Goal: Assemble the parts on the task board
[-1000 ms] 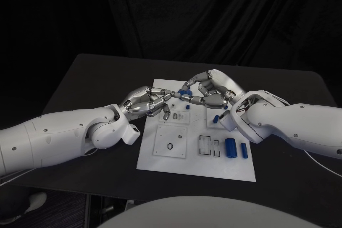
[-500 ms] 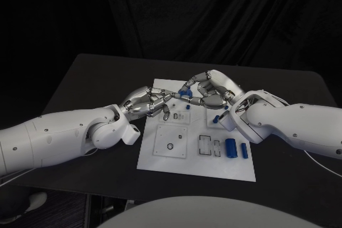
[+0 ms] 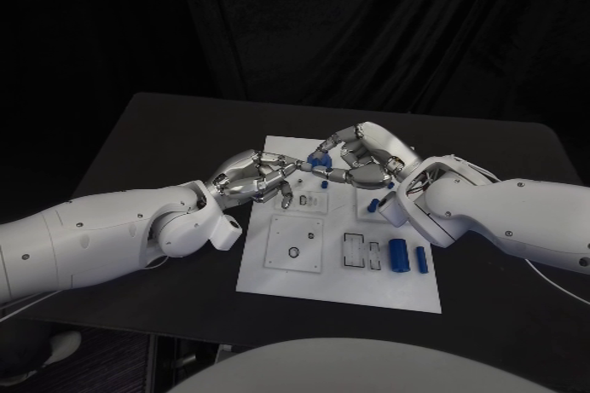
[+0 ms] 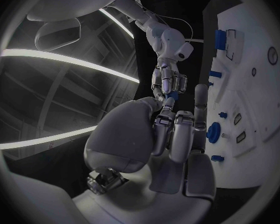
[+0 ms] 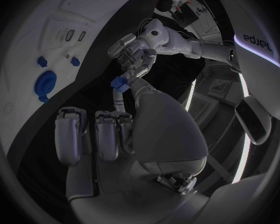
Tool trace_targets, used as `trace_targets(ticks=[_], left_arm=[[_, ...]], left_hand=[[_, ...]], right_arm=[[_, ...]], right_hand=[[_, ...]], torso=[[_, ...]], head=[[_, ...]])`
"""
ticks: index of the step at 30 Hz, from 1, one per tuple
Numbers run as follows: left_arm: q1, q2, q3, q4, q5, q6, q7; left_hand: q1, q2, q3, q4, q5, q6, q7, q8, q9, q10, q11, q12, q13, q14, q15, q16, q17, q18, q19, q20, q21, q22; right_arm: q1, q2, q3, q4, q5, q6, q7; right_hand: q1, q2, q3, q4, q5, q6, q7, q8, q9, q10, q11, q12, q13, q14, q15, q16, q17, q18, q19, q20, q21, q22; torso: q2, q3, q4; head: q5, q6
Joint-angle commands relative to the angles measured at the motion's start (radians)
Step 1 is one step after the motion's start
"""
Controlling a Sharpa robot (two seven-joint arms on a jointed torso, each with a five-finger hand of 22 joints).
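Above task board (image 3: 338, 286) far end, blue part (image 3: 319, 159) pinched between left hand (image 3: 252, 175) and right hand (image 3: 365, 158) fingers.

Blue parts (image 3: 400, 254) lie on the white task board (image 3: 308, 278), on a black table (image 3: 160, 129), beside silver hands.

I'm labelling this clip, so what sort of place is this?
Probably a robotics lab or test bench: a black table before dark curtains, a white task board with blue parts, and two hands meeting above it.
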Motion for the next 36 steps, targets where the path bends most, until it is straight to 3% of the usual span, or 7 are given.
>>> trace_targets(ticks=[1, 24, 31, 36], left_arm=[[0.001, 0.004, 0.003, 0.009, 0.001, 0.012, 0.027], [0.0, 0.009, 0.003, 0.005, 0.001, 0.016, 0.016], [0.0, 0.009, 0.003, 0.003, 0.001, 0.016, 0.017], [0.0, 0.003, 0.003, 0.006, 0.001, 0.012, 0.021]], left_hand=[[-0.003, -0.002, 0.006, -0.001, 0.0, -0.011, -0.003, -0.004, -0.002, 0.106, -0.007, 0.002, 0.26, 0.104, -0.01, 0.002, 0.263, 0.019, 0.0, -0.008, 0.005, 0.002], [-0.005, -0.003, 0.007, -0.001, -0.003, -0.027, -0.005, -0.008, -0.004, 0.106, -0.007, 0.002, 0.26, 0.104, -0.01, 0.002, 0.263, 0.019, -0.002, -0.009, 0.005, 0.003], [-0.007, -0.002, 0.007, 0.001, -0.005, -0.021, -0.003, -0.007, -0.003, 0.106, -0.007, 0.002, 0.26, 0.104, -0.01, 0.002, 0.263, 0.019, -0.003, -0.009, 0.005, 0.003], [-0.007, -0.001, 0.009, 0.001, -0.003, -0.014, -0.003, -0.006, -0.002, 0.106, -0.007, 0.002, 0.26, 0.104, -0.01, 0.002, 0.263, 0.019, -0.004, -0.009, 0.005, 0.004]], right_arm=[[-0.007, 0.003, -0.002, 0.002, -0.021, 0.035, -0.034], [-0.011, 0.007, -0.002, 0.001, -0.034, 0.053, -0.051], [-0.011, 0.007, -0.002, 0.0, -0.036, 0.048, -0.051], [-0.011, 0.003, -0.002, -0.001, -0.037, 0.043, -0.052]], right_hand=[[0.009, 0.0, 0.001, 0.004, -0.006, 0.017, -0.02, -0.002, 0.04, 0.103, 0.008, 0.003, 0.263, 0.106, 0.01, 0.003, 0.264, -0.001, 0.054, 0.006, -0.005, 0.234], [0.016, 0.002, 0.002, 0.0, -0.005, 0.018, -0.019, -0.005, 0.036, 0.103, 0.01, 0.003, 0.263, 0.106, 0.012, 0.003, 0.264, 0.0, 0.052, 0.008, -0.007, 0.233], [0.026, 0.005, 0.002, -0.005, 0.024, 0.026, -0.019, -0.007, 0.031, 0.103, 0.011, 0.003, 0.263, 0.106, 0.013, 0.003, 0.264, 0.0, 0.052, 0.011, -0.007, 0.233], [0.027, 0.006, 0.002, -0.006, 0.029, 0.027, -0.018, -0.007, 0.03, 0.103, 0.011, 0.003, 0.263, 0.106, 0.014, 0.003, 0.264, 0.0, 0.052, 0.011, -0.008, 0.233]], torso=[[0.0, -0.0002, -0.0004], [0.0, 0.0001, 0.0002], [0.001, 0.0003, -0.0013], [0.001, 0.0005, -0.0014]], head=[[0.001, 0.0], [0.003, 0.0], [0.002, 0.0], [-0.006, 0.0]])
